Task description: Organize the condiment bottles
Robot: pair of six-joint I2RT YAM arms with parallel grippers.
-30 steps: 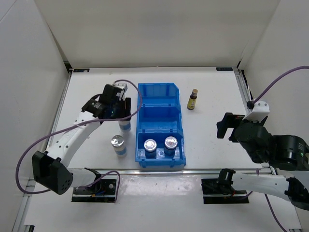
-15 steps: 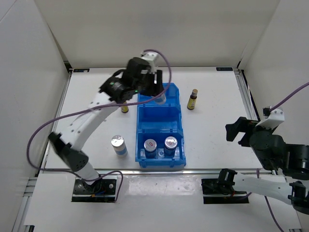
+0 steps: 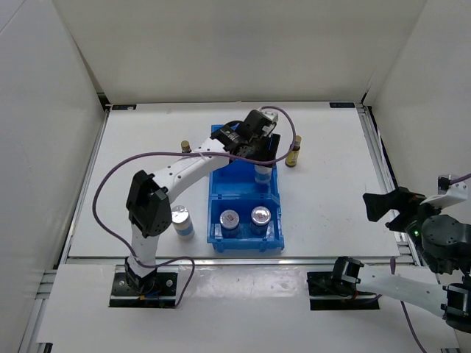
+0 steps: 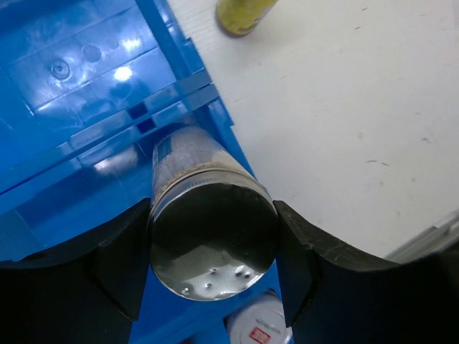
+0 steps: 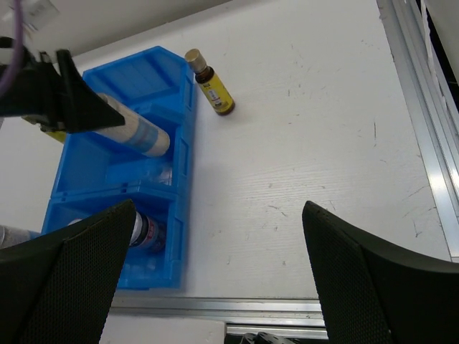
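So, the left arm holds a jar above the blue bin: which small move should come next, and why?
Probably lower the jar straight down into the middle compartment of the bin. The left jaws grip it at the lid, and it hangs over that compartment, seemingly not yet set down. The near compartment already has two jars.

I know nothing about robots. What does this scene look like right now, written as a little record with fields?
left gripper: shut on held jar, over the middle compartment of the blue bin
right gripper: open, holding nothing
near compartment: two binned jars
table, left of bin: loose jar, left brown bottle
table, right of bin: right brown bottle
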